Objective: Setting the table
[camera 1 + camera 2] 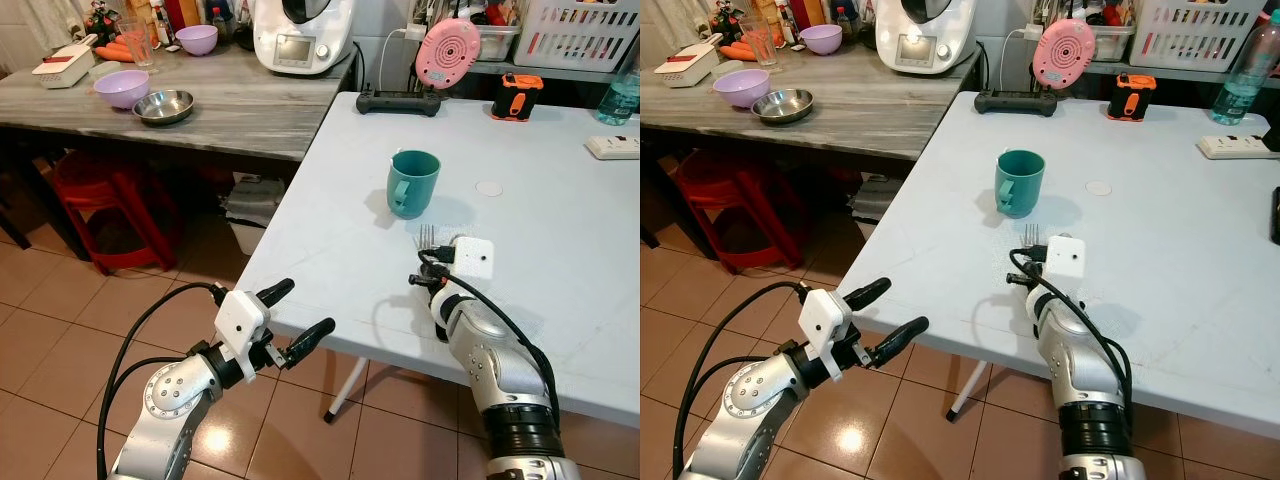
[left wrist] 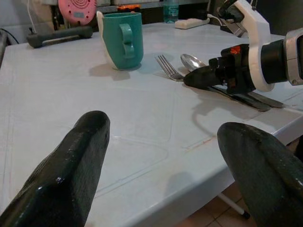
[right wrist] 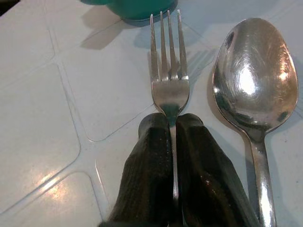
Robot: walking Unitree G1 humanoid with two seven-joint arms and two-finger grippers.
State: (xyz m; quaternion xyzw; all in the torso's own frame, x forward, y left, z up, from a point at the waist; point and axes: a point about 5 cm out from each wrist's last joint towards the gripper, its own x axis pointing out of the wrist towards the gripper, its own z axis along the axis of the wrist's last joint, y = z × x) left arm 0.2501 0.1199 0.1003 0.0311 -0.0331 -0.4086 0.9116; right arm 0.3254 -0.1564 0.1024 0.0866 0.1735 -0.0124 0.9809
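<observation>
**Fork pinched at the white table's near edge**

Close up, the right wrist view shows the right gripper (image 3: 173,142) clamped on the neck of a fork (image 3: 168,71), its tines aimed at the teal mug (image 3: 130,7) at the top of the frame, with a spoon (image 3: 253,90) lying just beside it on the right. From the head camera only the tines peek out past the wrist, below the mug in mid-frame on the white table (image 1: 300,240). The right arm reaches up from the lower right, forearm resting over the table's edge. The left gripper (image 1: 293,320) hovers in the lower left, off the table above the tiled floor (image 1: 60,330), fingers spread apart. The fork lies flat, silver and shiny.
</observation>
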